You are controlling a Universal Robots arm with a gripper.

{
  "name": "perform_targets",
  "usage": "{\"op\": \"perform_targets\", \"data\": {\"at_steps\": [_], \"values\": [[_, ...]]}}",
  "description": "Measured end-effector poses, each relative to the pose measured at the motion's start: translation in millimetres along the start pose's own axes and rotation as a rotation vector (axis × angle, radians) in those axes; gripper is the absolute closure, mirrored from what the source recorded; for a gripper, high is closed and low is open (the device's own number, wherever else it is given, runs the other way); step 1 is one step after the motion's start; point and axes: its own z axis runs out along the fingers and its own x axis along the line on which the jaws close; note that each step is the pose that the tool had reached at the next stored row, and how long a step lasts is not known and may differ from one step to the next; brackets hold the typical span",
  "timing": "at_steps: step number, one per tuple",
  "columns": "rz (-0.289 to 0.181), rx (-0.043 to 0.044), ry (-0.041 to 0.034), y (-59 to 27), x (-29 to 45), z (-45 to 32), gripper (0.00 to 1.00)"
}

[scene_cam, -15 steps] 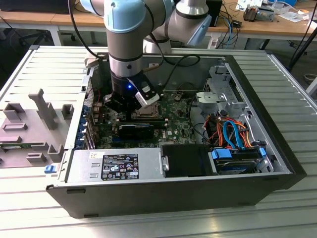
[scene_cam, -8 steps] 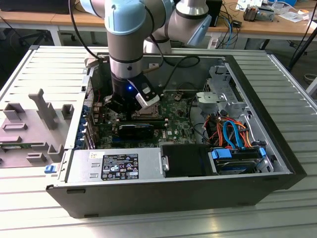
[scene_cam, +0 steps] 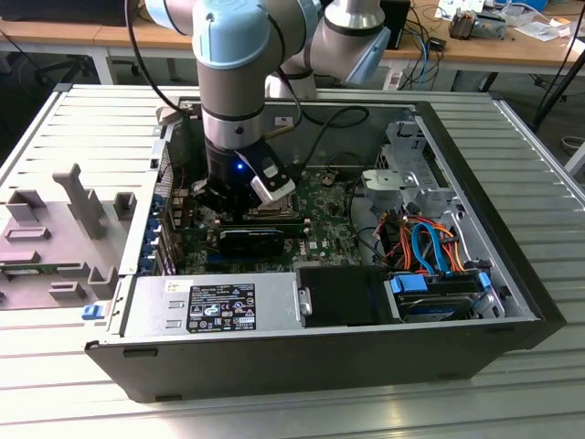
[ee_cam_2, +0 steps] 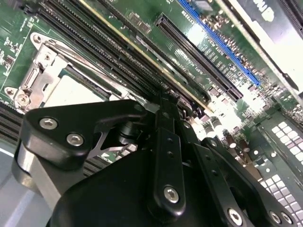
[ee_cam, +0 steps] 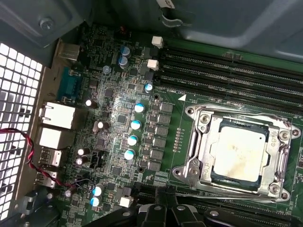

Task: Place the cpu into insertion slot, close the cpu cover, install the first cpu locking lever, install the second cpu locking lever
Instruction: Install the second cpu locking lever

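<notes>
One chip [ee_cam: 241, 153], seated in the socket [ee_cam: 199, 156] on the green board [ee_cam: 118, 118], one cover frame [ee_cam: 236, 122] around it; chip just beside the gripper [ee_cam: 163, 215], off toward the memory-slot side; fingers shut; one arm [scene_cam: 233, 82] over the open case [scene_cam: 512, 274]

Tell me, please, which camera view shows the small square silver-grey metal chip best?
The first wrist view: the small square silver-grey metal chip lies face-up in its silvery-rimmed socket, wholly unobstructed. In the second wrist view the black end effector covers most of it, leaving one pale corner. In the exterior view the arm stands over that spot.
</notes>
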Motion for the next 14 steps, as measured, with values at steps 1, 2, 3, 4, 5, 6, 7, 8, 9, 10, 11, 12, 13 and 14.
{"op": "perform_targets", "data": {"at_steps": [1,2,3,4,5,6,7,8,9,10,11,12,13,14], "values": [[0.000,-0.0002,0.0001,0.0,0.0,-0.8,0.89],[0.000,-0.0008,-0.0001,0.1,0.0,-1.9,0.89],[0.000,-0.0016,-0.0002,0.3,-0.2,-2.1,0.89],[0.000,-0.0017,-0.0002,1.2,-0.6,-2.2,0.89],[0.000,-0.0020,-0.0002,2.4,-1.0,-2.2,0.89],[0.000,-0.0031,-0.0005,3.9,-1.4,-2.2,0.89],[0.000,-0.0044,-0.0007,6.4,-2.0,-2.1,0.89],[0.000,-0.0056,-0.0010,7.6,-2.3,-2.0,0.89],[0.000,-0.0076,-0.0015,8.9,-2.6,-1.6,0.89],[0.000,-0.0086,-0.0016,9.0,-2.6,-1.3,0.89],[0.000,-0.0103,-0.0017,9.1,-2.6,-0.3,0.89],[0.000,-0.0110,-0.0015,9.1,-2.6,0.6,0.89],[0.000,-0.0112,-0.0011,9.1,-2.6,1.6,0.89],[0.000,-0.0116,-0.0009,9.0,-2.6,2.9,0.89]]}}
